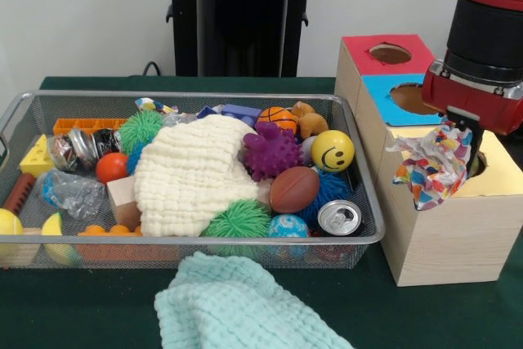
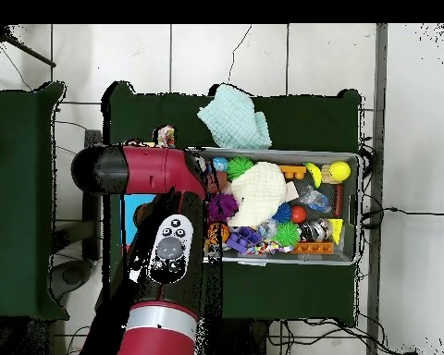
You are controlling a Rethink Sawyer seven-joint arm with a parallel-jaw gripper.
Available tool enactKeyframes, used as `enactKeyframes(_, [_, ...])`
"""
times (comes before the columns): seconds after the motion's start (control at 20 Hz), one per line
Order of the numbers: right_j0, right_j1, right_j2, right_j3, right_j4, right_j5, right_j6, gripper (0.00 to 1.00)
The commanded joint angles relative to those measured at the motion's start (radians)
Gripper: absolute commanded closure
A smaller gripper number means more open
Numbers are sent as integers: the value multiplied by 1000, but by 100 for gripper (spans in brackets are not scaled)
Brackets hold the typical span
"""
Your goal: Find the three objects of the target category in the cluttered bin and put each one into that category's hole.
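At the right of the front view my gripper (image 1: 462, 146) hangs over the yellow section (image 1: 502, 176) of the wooden sorting box, shut on a crumpled multicoloured patterned cloth (image 1: 431, 166). The cloth dangles over the box's front left edge, beside the yellow section's hole, which is mostly hidden behind it. A cream knitted cloth (image 1: 192, 173) lies across the middle of the wire bin (image 1: 204, 239). In the overhead view the arm covers the box and only a corner of the patterned cloth (image 2: 164, 136) shows.
The box also has a red section (image 1: 409, 45) and a blue section (image 1: 380, 87), each with a hole. The bin holds a purple spiky ball (image 1: 271, 151), a smiley ball (image 1: 333, 150), a football (image 1: 294, 189) and a can (image 1: 338, 217). A mint cloth (image 1: 237, 308) lies in front of the bin.
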Motion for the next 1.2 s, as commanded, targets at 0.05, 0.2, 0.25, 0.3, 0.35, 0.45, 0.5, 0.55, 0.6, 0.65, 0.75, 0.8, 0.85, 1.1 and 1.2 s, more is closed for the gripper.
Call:
enactKeyframes(0.05, [-49, 127, 105, 159, -24, -3, 49, 100])
enactKeyframes(0.2, [-50, 125, 109, 182, -22, -24, 55, 100])
enactKeyframes(0.25, [-40, 124, 97, 182, -20, -12, 72, 100])
enactKeyframes(0.3, [-30, 123, 84, 183, -17, -1, 89, 100])
enactKeyframes(0.35, [-36, 118, 93, 194, -17, -12, 82, 100])
enactKeyframes(0.45, [-47, 107, 110, 216, -17, -40, 66, 100])
enactKeyframes(0.5, [-48, 103, 113, 224, -19, -47, 62, 100])
enactKeyframes(0.55, [-51, 101, 117, 231, -22, -62, 58, 100])
enactKeyframes(0.6, [-49, 100, 116, 237, -25, -74, 60, 100])
enactKeyframes(0.65, [-45, 106, 111, 236, -29, -93, 68, 100])
enactKeyframes(0.75, [-38, 109, 104, 236, -36, -115, 74, 100])
enactKeyframes(0.8, [-42, 107, 108, 239, -35, -120, 73, 100])
enactKeyframes(0.85, [-43, 107, 107, 236, -33, -115, 72, 100])
enactKeyframes(1.1, [-48, 97, 103, 220, -29, -92, 65, 100])
enactKeyframes(1.2, [-54, 89, 105, 214, -26, -65, 56, 100])
